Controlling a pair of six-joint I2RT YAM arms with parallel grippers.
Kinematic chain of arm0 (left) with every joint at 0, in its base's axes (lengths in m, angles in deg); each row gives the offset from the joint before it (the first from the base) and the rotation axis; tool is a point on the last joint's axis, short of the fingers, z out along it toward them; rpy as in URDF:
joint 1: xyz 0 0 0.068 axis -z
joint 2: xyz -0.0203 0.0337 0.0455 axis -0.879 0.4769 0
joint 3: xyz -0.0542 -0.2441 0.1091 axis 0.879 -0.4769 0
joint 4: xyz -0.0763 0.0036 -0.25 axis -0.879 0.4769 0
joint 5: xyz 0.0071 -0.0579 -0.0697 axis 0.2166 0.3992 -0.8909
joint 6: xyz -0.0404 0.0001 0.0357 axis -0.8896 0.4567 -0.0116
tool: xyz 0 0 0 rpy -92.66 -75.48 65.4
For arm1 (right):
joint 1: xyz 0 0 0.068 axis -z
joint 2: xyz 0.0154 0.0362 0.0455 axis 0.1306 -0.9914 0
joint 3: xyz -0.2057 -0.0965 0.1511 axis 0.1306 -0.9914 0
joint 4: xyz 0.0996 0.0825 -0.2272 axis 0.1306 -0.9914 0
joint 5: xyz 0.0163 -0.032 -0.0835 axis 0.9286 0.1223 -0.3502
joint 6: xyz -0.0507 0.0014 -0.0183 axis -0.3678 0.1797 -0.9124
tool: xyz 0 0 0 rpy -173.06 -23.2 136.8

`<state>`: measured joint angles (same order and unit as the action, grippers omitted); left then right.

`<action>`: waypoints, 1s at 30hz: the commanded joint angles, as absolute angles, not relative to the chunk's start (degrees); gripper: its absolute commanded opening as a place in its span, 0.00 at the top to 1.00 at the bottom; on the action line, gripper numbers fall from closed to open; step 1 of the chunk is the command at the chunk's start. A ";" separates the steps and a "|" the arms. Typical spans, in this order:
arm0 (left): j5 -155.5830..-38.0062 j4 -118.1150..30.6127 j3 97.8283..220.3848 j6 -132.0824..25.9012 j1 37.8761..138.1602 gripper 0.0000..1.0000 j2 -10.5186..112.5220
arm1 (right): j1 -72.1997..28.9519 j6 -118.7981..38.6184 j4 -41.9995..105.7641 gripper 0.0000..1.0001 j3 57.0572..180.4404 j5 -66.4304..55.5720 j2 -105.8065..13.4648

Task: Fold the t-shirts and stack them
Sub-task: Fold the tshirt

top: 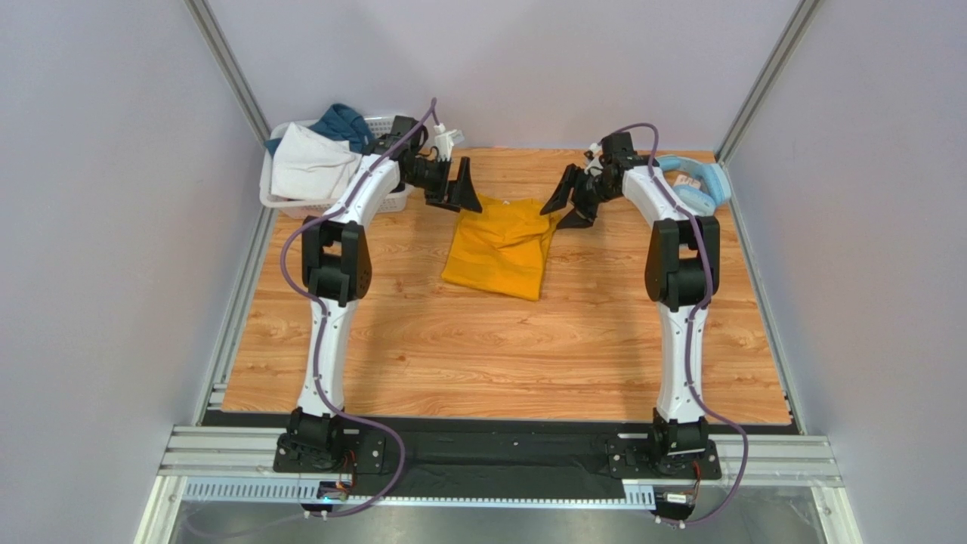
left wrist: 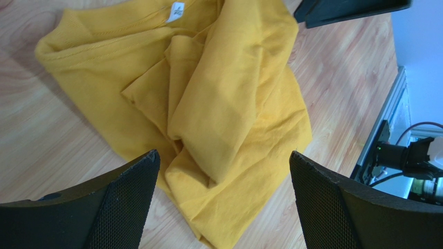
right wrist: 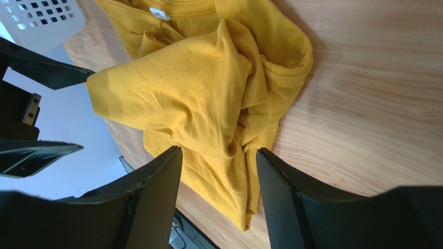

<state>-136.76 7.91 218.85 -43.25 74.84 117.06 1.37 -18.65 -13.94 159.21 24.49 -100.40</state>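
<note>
The mustard-yellow t-shirt (top: pixel 499 247) lies crumpled on the worktop (top: pixel 454 340), between and beneath both pincers. The left pincer (top: pixel 452 195) gapes wide. The right pincer (top: pixel 571 206) is parted, grasping nothing.

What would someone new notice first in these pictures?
The crumpled mustard-yellow t-shirt in the middle of the wooden table, with the left arm and right arm flanking its far edge, jaws apart. Then the white basket of clothes at the far left corner and the light-blue headphones at the far right.

Rumpled mustard t-shirt (top: pixel 501 247) on table (top: pixel 454 351)
</note>
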 commanded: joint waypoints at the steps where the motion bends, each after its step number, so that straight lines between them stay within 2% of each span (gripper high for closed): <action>1: -139.33 4.32 221.76 -46.08 76.19 0.00 117.10 | 1.35 -17.64 -11.56 0.42 162.12 26.57 -102.46; 10: -138.89 3.35 222.20 -46.26 77.08 0.00 118.15 | 1.44 -14.56 -7.78 0.52 162.21 28.85 -104.04; 15: -138.28 3.35 222.11 -45.64 77.08 0.08 118.42 | 1.35 -13.77 -6.64 0.60 162.38 29.38 -104.05; 18: -138.28 2.74 222.38 -45.64 77.08 0.17 118.24 | 1.35 -13.59 -6.55 0.66 163.08 29.56 -103.52; 21: -138.28 1.42 222.55 -45.82 76.99 0.32 117.89 | 1.44 -13.33 -6.63 0.73 164.23 29.82 -103.34; 22: -138.45 1.16 222.81 -45.99 76.90 0.43 117.89 | 1.44 -13.16 -6.63 0.74 164.49 29.91 -103.34; 24: -139.24 0.63 223.17 -46.34 76.81 0.58 117.98 | 1.44 -12.45 -6.55 0.80 165.19 30.70 -103.25; 25: -139.42 0.54 223.25 -46.34 76.81 0.69 117.63 | 1.35 -12.10 -6.46 0.82 165.28 30.87 -103.17; 26: -139.86 0.54 223.17 -46.34 76.72 0.75 117.45 | 1.35 -11.84 -6.37 0.86 165.28 31.05 -103.17; 28: -140.12 0.63 223.17 -46.26 76.64 0.82 116.67 | 1.44 -11.05 -5.93 0.90 164.93 31.75 -102.38; 30: -141.09 0.63 223.25 -46.78 76.29 0.82 115.87 | 1.35 -10.26 -5.49 0.95 164.58 32.28 -101.59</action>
<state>-138.05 2.10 220.82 -46.24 76.85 118.09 1.37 -12.56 -7.97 162.77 29.76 -104.05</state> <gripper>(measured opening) 0.186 0.082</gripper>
